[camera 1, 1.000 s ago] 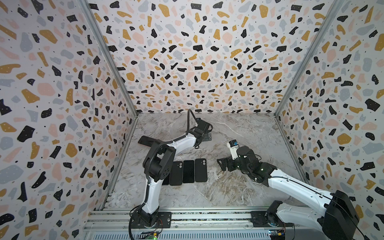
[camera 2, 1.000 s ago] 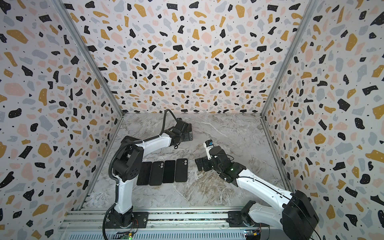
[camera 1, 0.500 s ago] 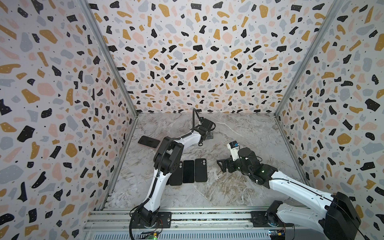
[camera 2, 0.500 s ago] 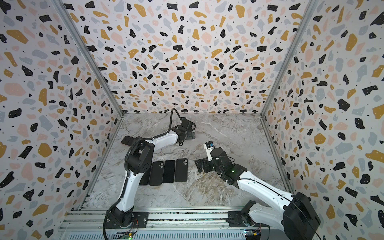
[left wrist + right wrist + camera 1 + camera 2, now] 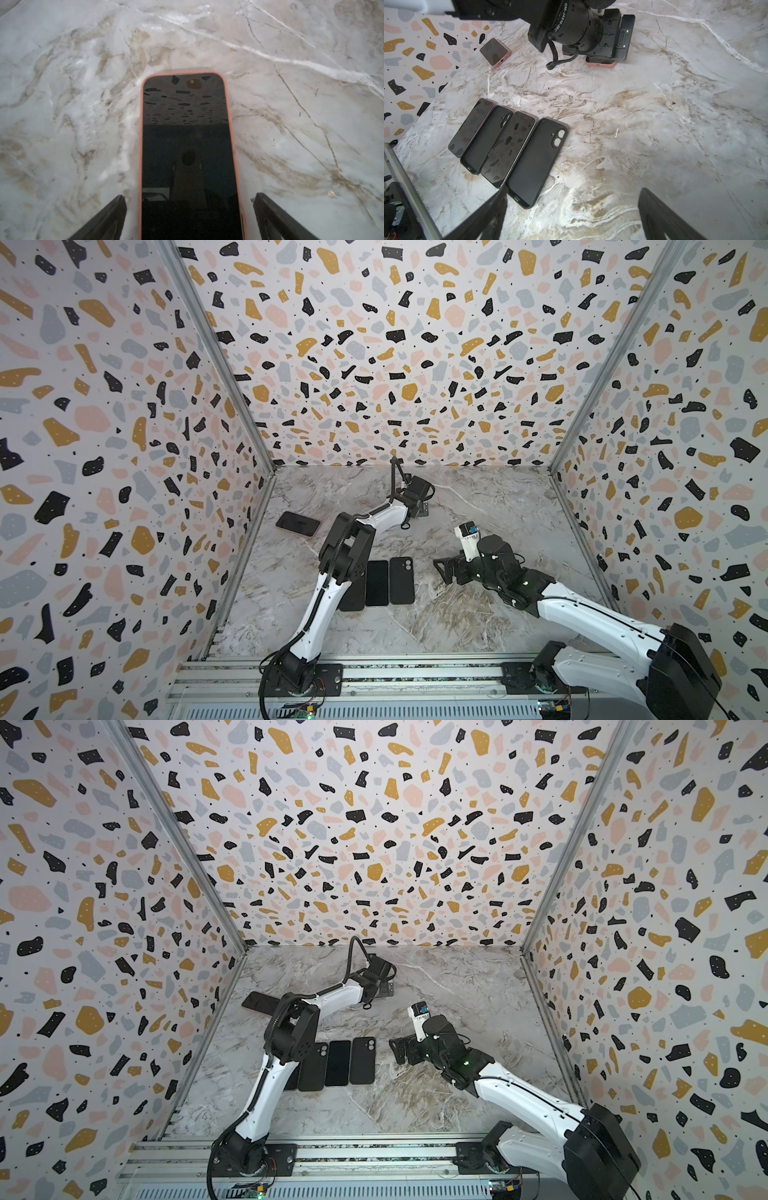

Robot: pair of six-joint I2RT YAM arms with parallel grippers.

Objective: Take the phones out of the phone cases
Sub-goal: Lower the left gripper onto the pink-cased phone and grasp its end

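Salmon-pink silicone case (image 5: 141,145), black-screened phone (image 5: 187,128) inside, now lies between spread jaws of the left gripper (image 5: 188,199). The right gripper (image 5: 573,197) stays wide open.

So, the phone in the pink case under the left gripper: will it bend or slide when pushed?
Probably stiff: the cased phone lies flat and straight. It may slide, since the marble table looks smooth. Its mirror-like screen seems slippery.

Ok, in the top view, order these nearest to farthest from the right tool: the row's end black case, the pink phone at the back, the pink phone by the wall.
1. Black case, row's right end, beside the right tool.
2. Back pink phone, at the left tool.
3. Wall pink phone, far left.
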